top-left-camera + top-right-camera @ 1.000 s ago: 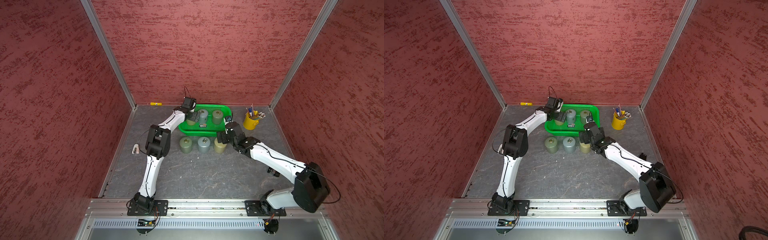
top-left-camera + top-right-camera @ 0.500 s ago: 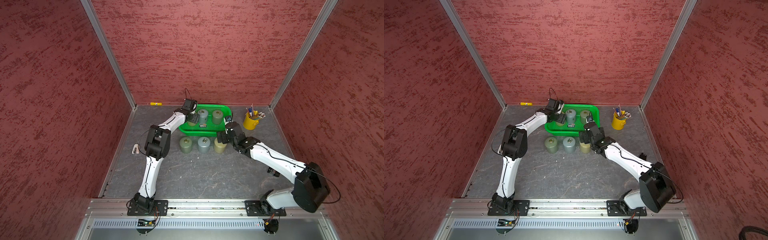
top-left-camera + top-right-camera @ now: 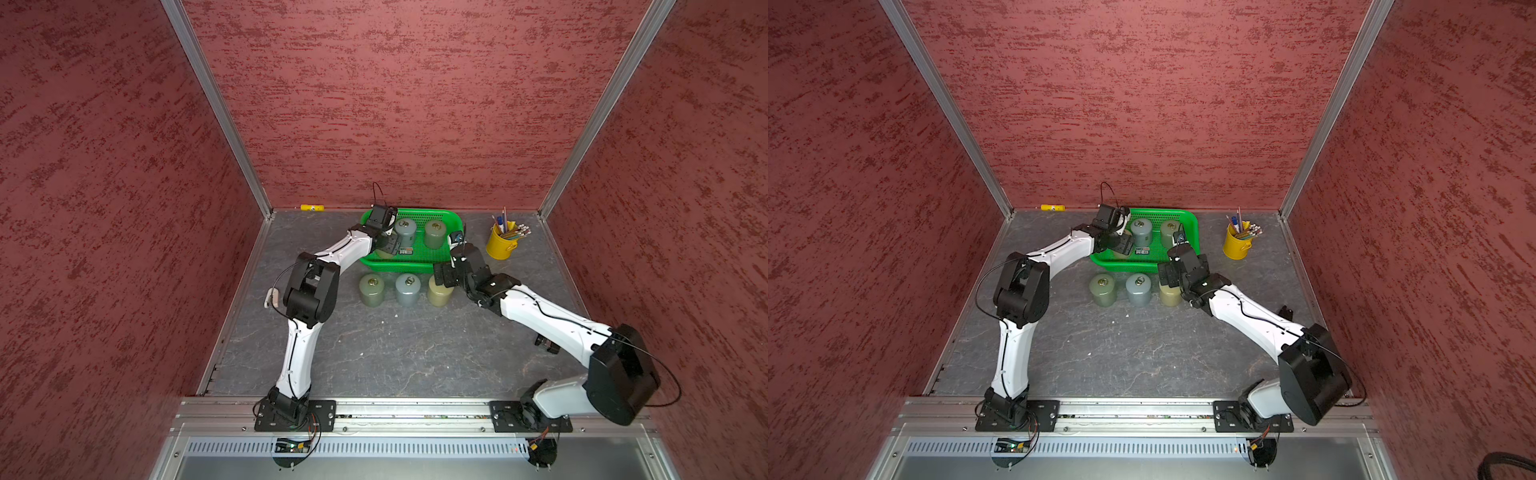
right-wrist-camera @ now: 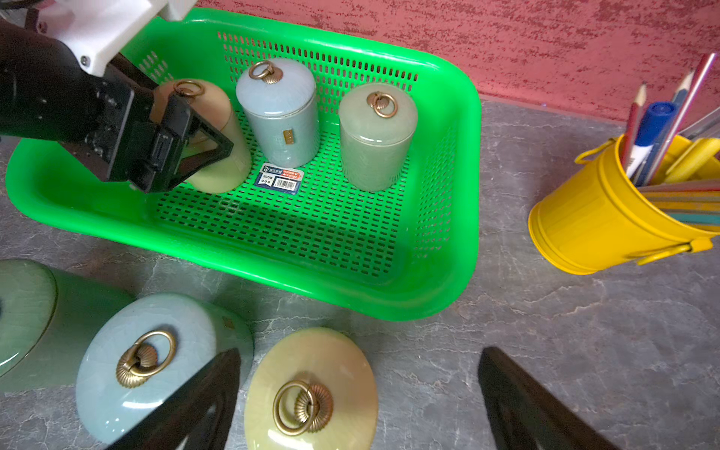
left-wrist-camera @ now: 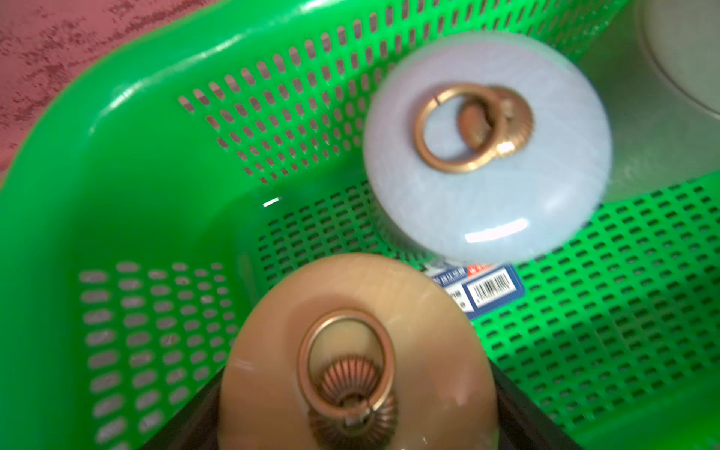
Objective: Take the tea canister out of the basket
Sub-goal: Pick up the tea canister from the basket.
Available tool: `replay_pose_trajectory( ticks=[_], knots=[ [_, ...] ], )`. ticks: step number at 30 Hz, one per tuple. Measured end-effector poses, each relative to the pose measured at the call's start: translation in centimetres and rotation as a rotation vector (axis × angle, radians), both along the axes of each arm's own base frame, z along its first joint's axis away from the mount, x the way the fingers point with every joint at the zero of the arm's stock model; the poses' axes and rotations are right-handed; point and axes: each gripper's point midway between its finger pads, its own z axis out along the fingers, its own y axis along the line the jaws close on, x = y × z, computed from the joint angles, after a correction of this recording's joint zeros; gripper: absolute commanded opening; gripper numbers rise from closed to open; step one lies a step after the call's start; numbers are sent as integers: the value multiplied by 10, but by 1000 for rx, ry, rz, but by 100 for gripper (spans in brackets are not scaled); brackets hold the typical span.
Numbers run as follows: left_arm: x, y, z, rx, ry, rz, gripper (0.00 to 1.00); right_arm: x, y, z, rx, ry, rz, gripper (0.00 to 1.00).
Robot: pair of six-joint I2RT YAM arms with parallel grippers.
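Observation:
The green basket stands at the back of the table and holds three lidded canisters. My left gripper is shut on the tan tea canister at the basket's left end, and it leans tilted. A blue-grey canister and a grey-green one stand upright beside it. My right gripper hangs open in front of the basket, above an olive canister on the table, holding nothing.
Two more canisters, green and blue-grey, stand in a row with the olive one before the basket. A yellow bucket of pens sits to the right. A sticker lies on the basket floor.
My left gripper has closed on the tan canister in the basket. The right arm has not moved.

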Motion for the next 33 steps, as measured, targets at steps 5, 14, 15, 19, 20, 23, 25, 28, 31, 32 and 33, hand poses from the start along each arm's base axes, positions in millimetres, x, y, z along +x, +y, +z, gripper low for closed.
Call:
replay_pose_trajectory(
  ticks=[5,14,15,19,20,23,25,28,31,32,33],
  knots=[
    [-19,5,4,6,19,-7,0,1,0,1,3,-4,0,98],
    [-49,13,70,-27,-39,-20,0,3,2,4,13,-19,1,99],
    [-53,13,82,-36,-56,-24,0,3,2,5,14,-20,1,98],
    [-71,9,123,-63,-112,-45,0,4,3,8,21,-29,2,99],
    [-76,8,130,-67,-121,-52,0,5,4,9,24,-33,2,99],
    [-98,8,140,-71,-117,-66,0,6,5,11,33,-41,5,99],
    [-117,10,142,-74,-98,-70,0,7,7,13,42,-44,9,98],
    [-145,14,144,-80,-76,-77,0,12,12,16,55,-51,17,98],
    [-171,17,150,-90,-66,-88,0,19,20,16,66,-51,25,98],
    [-178,17,152,-95,-64,-93,0,22,22,15,68,-50,28,98],
    [-187,17,154,-100,-64,-100,0,23,24,13,68,-45,31,98]
  ],
)
